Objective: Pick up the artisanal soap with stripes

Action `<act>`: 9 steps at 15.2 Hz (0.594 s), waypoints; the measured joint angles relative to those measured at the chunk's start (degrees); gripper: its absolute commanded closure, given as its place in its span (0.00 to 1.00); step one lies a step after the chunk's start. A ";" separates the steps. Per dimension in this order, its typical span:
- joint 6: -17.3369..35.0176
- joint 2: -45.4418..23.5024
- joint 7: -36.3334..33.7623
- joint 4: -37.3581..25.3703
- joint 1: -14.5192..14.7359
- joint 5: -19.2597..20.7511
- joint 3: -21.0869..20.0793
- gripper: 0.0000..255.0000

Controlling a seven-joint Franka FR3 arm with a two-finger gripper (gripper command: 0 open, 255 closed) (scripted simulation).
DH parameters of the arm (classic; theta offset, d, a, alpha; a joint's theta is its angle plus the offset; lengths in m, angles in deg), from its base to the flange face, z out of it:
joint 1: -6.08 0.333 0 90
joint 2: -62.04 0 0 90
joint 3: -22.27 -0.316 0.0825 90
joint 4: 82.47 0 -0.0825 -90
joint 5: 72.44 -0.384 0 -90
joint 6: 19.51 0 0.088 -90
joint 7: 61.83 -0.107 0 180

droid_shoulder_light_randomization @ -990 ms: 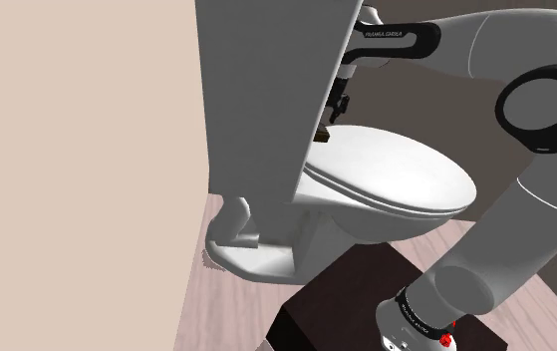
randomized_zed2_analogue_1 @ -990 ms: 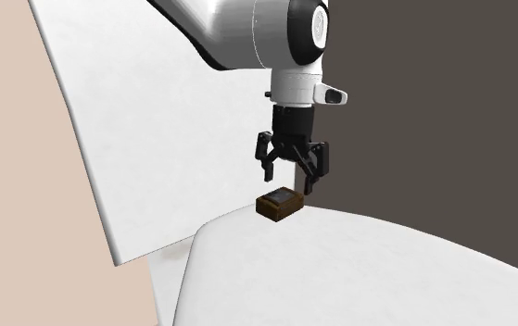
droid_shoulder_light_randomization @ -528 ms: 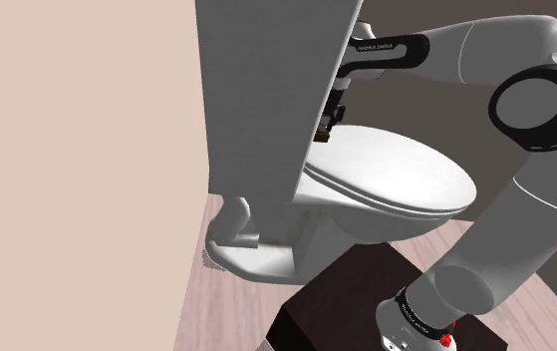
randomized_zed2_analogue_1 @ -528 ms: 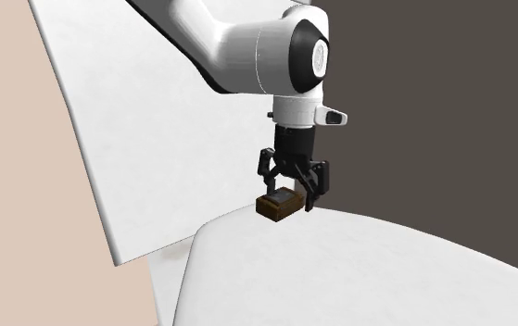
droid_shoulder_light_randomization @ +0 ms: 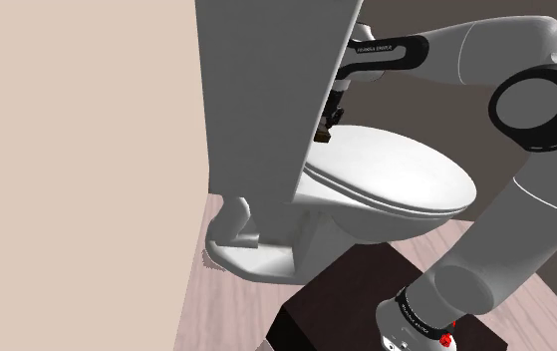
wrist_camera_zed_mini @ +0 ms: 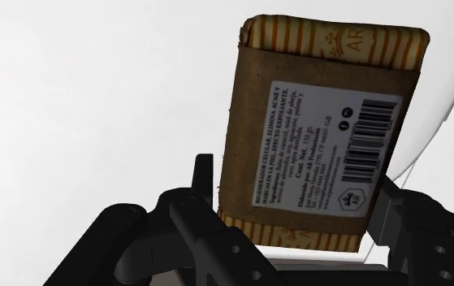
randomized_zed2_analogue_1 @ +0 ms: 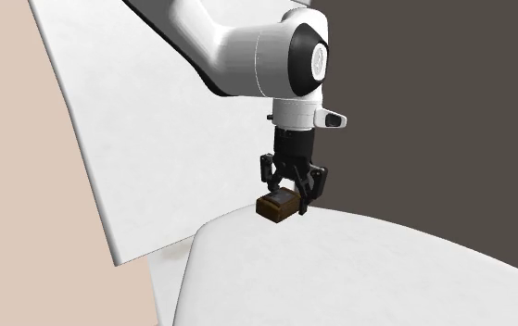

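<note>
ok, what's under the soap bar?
The white toilet lid lies under the brown striped soap bar, which the claw clasps. The bar covers its own underside, so contact with the lid is hidden.

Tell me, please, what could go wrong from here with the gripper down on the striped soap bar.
1. The gripper clasps the brown soap bar toward one end, with most of it beyond the fingers, so it may pivot or slip when lifted.
2. The bar lies close beside the white tank; a lift drifting that way could knock it.
3. If dropped, it might slide off the smooth toilet lid.
</note>
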 measured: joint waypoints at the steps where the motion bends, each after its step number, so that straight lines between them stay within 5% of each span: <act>1: 0.01 0.01 0.00 0.01 0.00 0.00 0.00 1.00; 9: -3.86 0.28 -0.24 -3.48 0.01 0.12 0.00 1.00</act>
